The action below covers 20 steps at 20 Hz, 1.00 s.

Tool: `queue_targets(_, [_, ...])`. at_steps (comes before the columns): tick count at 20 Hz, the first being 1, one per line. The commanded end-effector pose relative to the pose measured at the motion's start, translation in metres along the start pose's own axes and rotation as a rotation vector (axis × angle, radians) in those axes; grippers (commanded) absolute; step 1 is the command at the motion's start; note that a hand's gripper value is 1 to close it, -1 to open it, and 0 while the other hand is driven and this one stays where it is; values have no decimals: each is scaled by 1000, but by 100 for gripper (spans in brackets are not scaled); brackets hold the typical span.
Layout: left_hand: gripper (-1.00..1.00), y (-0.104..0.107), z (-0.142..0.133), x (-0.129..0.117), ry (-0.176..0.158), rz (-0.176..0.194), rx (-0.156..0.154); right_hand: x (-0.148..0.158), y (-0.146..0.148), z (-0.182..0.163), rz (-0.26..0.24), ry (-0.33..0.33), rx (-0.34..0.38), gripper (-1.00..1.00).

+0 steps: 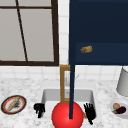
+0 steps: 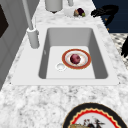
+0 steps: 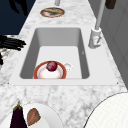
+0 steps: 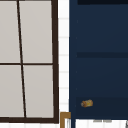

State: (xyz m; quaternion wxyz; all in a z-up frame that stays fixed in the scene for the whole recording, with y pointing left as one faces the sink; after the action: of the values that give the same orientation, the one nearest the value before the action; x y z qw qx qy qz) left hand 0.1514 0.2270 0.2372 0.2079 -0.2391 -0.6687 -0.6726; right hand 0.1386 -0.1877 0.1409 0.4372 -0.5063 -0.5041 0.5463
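My left hand (image 1: 39,108) hovers over the counter at the sink's (image 1: 46,96) front left corner, fingers relaxed and pointing down, holding nothing. My right hand (image 1: 89,112) hangs at the sink's front right corner with straight, spread fingers, and is also empty. In the right side view the right hand (image 3: 11,43) is at the left edge and the left hand (image 3: 18,6) is farther back. A red-rimmed plate (image 2: 86,62) lies in the basin (image 2: 100,57) with a dark red round fruit (image 2: 75,58) on it. A big red round shape (image 1: 67,115) sits low between the hands in the front view.
A navy wall cabinet (image 1: 100,30) with a brass bar handle hangs above, its door edge (image 1: 72,87) reaching down. The faucet (image 3: 96,37) stands behind the sink. A plate with a bread stick (image 1: 13,104) lies left, a plate with an eggplant (image 1: 119,108) right, and a grey canister (image 1: 123,82) behind it.
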Motion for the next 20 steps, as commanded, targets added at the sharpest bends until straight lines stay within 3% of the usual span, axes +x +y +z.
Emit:
queue_targets(1, [0,0,0,0,0,0,0,-5,1,0,-18,-15,-4,-100])
queue_targets(2, [0,0,0,0,0,0,0,-3,0,0,0,-1,0,-100])
queue_targets(10, [0,0,0,0,0,0,0,-10,0,-4,3,2,1,-100])
queue_targets(20, [0,0,0,0,0,0,0,-37,-55,10,-37,-10,22,-100])
